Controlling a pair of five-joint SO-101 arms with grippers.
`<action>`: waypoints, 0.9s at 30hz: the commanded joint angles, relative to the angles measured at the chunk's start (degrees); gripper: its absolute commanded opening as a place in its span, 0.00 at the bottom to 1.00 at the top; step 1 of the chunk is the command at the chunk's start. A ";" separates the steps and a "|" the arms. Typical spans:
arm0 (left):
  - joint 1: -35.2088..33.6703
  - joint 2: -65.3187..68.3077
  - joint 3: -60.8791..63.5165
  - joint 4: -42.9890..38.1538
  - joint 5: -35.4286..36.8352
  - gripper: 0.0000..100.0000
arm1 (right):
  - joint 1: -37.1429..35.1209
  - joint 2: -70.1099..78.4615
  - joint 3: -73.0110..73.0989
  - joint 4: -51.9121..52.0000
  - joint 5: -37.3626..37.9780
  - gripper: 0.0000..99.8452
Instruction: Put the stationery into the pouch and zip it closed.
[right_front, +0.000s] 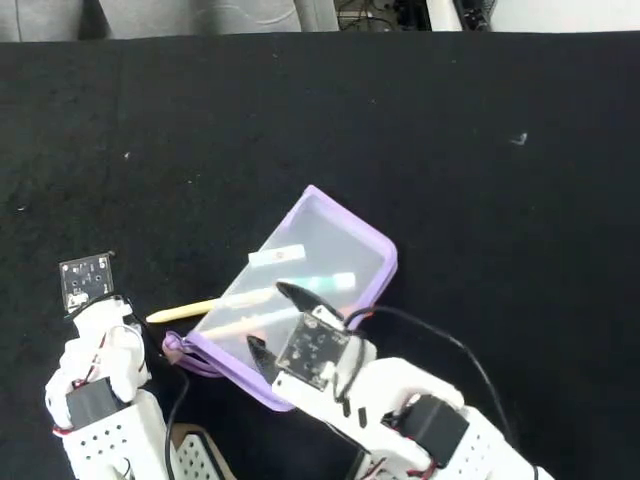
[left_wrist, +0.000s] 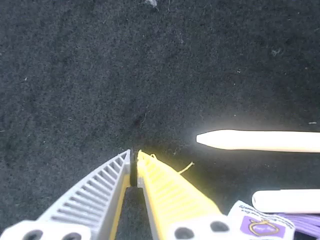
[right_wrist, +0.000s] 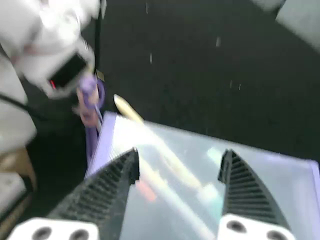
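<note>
Black felt covers the bench (right_front: 480, 150), and on it lies the clear pouch (right_front: 350, 220) with purple trim, the mark for everything else here. The right end effector (right_front: 280, 322) hangs directly over the pouch's transparent face with its dark jaws spread wide and nothing between them. The left end effector (left_wrist: 134, 155) sits just off the pouch's mouth corner, its grey and yellow jaws pressed together on nothing. Most of the stationery already lies inside the pouch, including a teal-tipped pen (right_front: 325, 283) and a white piece (right_front: 277, 256). A yellow pen (right_front: 185, 311), though, pokes well out past the pouch's mouth edge, its tip on the felt. The purple zip loop (right_front: 175, 350) lies at that same mouth corner, near the closed left jaws. The chief risk, as I judge it, is pulling the zip while that pen still crosses the mouth, since the slider would jam on the barrel or flick it out. Pressing down on the pouch with the open jaws could also skid the slick plastic across the felt. That would carry the loop away from the left end effector.
</note>
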 joint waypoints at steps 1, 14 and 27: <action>-0.57 -0.09 1.36 0.44 0.09 0.03 | 0.53 12.79 -8.48 -0.88 -0.26 0.26; -0.75 -0.09 1.36 0.44 0.09 0.03 | -16.70 54.02 -27.82 3.60 -5.36 0.27; -0.75 -0.09 1.36 0.44 0.09 0.03 | -28.22 55.96 -21.14 6.77 3.52 0.26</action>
